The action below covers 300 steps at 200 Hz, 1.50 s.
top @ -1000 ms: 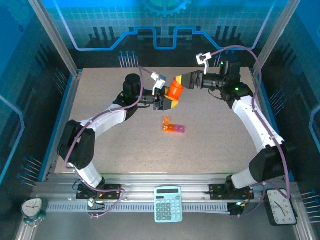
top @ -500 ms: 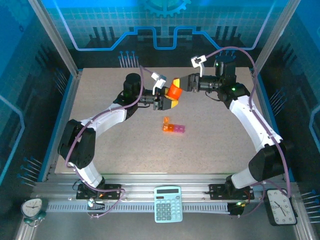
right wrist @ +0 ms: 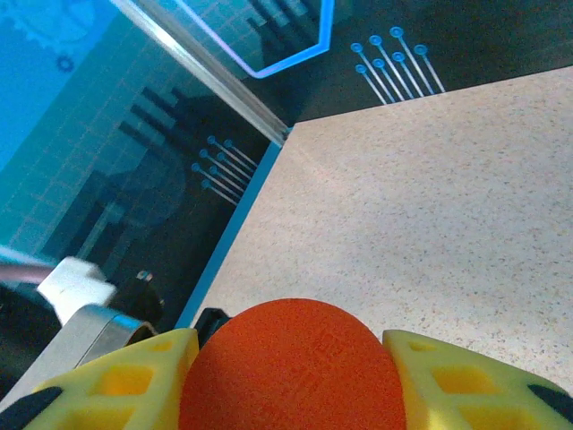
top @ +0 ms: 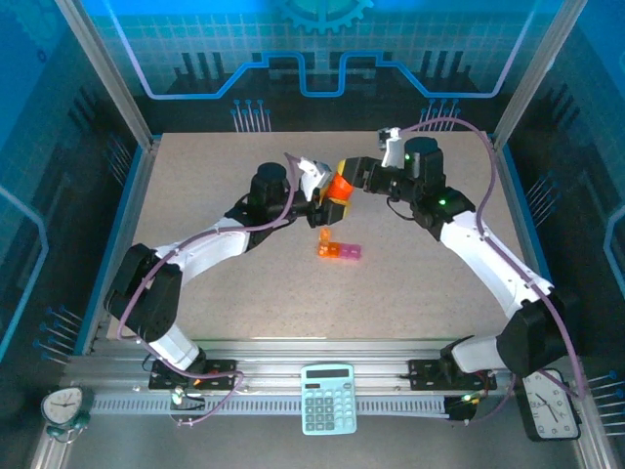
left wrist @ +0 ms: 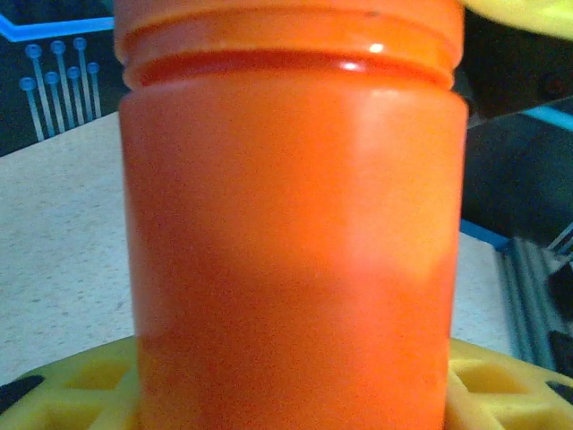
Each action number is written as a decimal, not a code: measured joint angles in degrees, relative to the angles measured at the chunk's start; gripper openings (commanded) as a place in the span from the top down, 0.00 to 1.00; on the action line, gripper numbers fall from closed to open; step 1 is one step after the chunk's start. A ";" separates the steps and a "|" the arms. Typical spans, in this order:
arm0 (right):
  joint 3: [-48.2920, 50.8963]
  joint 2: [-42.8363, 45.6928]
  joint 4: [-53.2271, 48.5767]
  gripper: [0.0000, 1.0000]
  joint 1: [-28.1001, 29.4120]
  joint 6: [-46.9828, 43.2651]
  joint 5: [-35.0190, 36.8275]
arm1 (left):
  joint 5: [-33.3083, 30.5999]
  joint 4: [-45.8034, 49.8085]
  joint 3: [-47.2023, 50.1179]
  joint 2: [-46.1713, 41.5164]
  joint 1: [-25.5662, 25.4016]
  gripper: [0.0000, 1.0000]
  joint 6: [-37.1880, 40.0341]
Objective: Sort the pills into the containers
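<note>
Mid-air over the desk (top: 215,283), orange bottle (top: 341,186) with left fingers (left wrist: 506,387) gripping its body, right fingers (right wrist: 134,381) closed on its cap (right wrist: 291,367); containers (top: 339,250) lie just near of it.

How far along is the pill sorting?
Done: nothing visibly sorted; the containers sit untouched on the table. In hand: left jaws hold the orange bottle, right jaws clamp its cap. Left: likely uncap, pour, sort pills into compartments.
</note>
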<state>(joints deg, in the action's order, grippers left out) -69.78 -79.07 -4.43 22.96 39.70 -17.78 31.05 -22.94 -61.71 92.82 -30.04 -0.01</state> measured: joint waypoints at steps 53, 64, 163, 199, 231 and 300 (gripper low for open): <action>-1.20 -0.39 -0.68 0.18 -1.57 1.92 -1.92 | -0.83 -2.08 -0.02 0.02 -0.15 0.96 0.13; -1.18 -0.02 -0.44 0.12 -3.04 2.54 -3.67 | 0.33 -2.91 -0.15 0.07 0.09 0.96 -0.33; -3.32 -0.81 4.50 0.10 -9.94 -4.61 -24.17 | 20.87 -3.08 -7.32 3.96 4.44 0.93 -9.38; -6.01 -3.34 2.75 0.18 -9.44 -6.62 -26.82 | 24.13 -2.10 -7.80 4.04 4.44 0.93 -10.62; -6.84 -4.22 2.12 0.38 -8.63 -7.54 -28.13 | 25.00 -1.36 -7.98 4.15 4.44 0.93 -10.64; -6.82 -4.26 1.07 0.59 -7.67 -8.26 -28.09 | 25.57 -0.02 -8.22 4.35 4.44 0.93 -10.64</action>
<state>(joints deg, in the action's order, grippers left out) -76.60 -83.33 -3.36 15.29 31.44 -45.87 56.62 -22.96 -69.93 97.17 -25.61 -10.66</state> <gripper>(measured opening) 0.499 0.533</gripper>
